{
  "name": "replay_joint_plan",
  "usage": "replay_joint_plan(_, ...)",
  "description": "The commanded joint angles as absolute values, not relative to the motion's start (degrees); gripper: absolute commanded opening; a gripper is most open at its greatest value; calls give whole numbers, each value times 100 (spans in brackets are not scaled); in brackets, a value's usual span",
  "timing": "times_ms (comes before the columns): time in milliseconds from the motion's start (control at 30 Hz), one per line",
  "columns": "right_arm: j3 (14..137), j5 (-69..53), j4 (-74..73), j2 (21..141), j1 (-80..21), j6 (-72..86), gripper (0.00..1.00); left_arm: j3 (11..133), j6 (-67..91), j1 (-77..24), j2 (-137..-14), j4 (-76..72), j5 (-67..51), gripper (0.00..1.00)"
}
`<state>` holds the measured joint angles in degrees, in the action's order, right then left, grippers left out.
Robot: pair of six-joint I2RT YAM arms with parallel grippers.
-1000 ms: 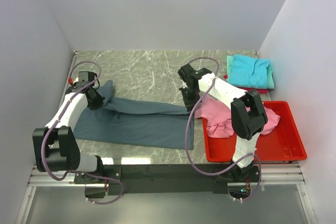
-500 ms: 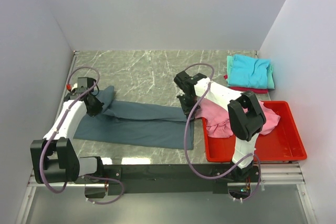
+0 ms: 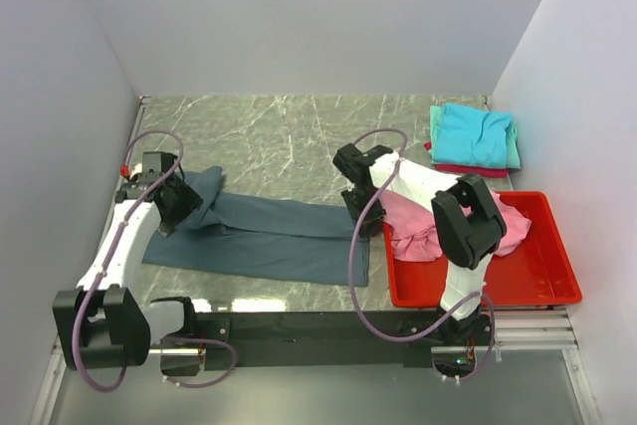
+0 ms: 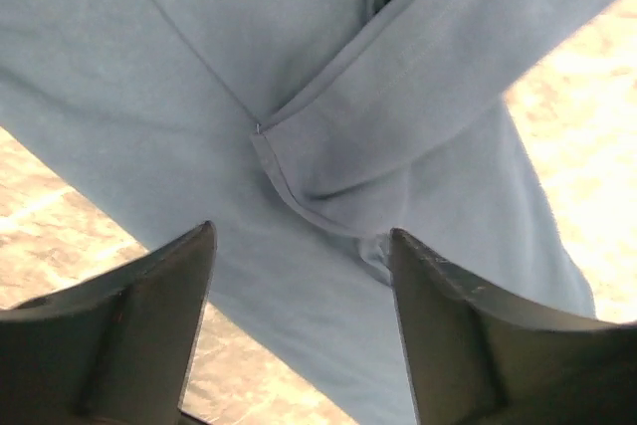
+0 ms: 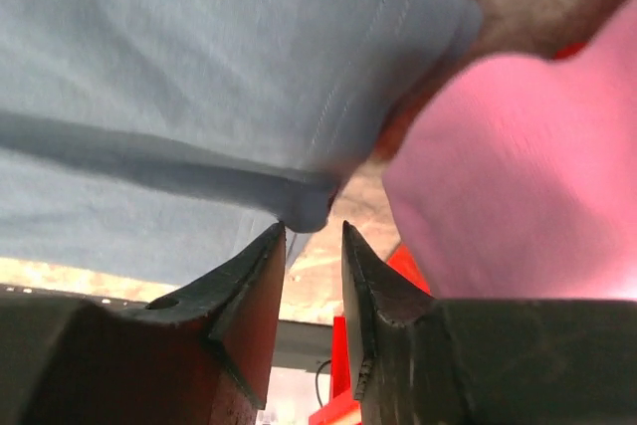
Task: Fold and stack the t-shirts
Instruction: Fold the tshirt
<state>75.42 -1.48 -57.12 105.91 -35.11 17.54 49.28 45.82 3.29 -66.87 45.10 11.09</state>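
- Your left end effector [image 4: 301, 236] hangs wide open and empty over the left end of the grey shirt [image 3: 269, 236].
- Your right end effector [image 5: 312, 228] is partly open at the shirt's right hem.
- The shirt's long axis runs left to right near the desk's [image 3: 279, 136] near edge, between both arms.

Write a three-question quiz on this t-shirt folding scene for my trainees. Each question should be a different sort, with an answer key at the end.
1. True or false: the pink t-shirt lies partly in the red bin.
2. Which colour shows on top of the folded pile at the far right of the table? A) red B) turquoise C) pink
3. Fill in the blank: in the left wrist view, the left gripper is over the slate blue t-shirt with its fingers ____.

Key: 1 true; 2 B; 3 open.
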Motion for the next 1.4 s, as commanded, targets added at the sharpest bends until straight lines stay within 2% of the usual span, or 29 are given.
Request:
replay_joint_plan(0, 7803, -123, -5976, 10090, -3542, 1732, 38, 5492, 4553, 308, -6442, 4728, 1143, 79)
replay_joint_plan(100, 8146, -193, -5986, 10055, -3542, 1723, 40, 5939, 4500, 316, -6635, 4659, 1143, 87)
replay_joint_plan(200, 8366, -421, -5819, 10186, -3542, 1723, 40, 6266, 4351, 360, -7204, 4342, 1143, 88)
replay_joint_plan(400, 8473, -835, -5450, 10538, -3542, 1775, 40, 6820, 3965, 685, -8129, 3535, 809, 84)
replay_joint_plan(567, 8394, -1089, -5239, 10521, -3542, 1846, 40, 7250, 3534, 861, -9095, 3077, 89, 75)
replay_joint_plan(667, 8297, -1125, -5186, 10503, -3533, 1863, 40, 7356, 3358, 853, -9483, 2901, -121, 73)
replay_joint_plan(733, 8227, -1142, -5151, 10503, -3551, 1872, 40, 7383, 3270, 853, -9746, 2804, -202, 74)
replay_joint_plan(800, 8200, -1178, -5124, 10503, -3551, 1881, 40, 7444, 3138, 861, -10053, 2777, -386, 81)
replay_joint_plan(967, 8270, -1213, -5142, 10591, -3551, 1872, 40, 7514, 3032, 853, -10485, 2733, -431, 85)
replay_joint_plan(1167, 8332, -1239, -5150, 10705, -3568, 1854, 40, 7856, 3111, 852, -10959, 2759, -606, 85)
replay_joint_plan(1367, 8262, -1239, -5107, 10679, -3560, 1881, 40, 8164, 3164, 844, -11136, 2839, -563, 77)
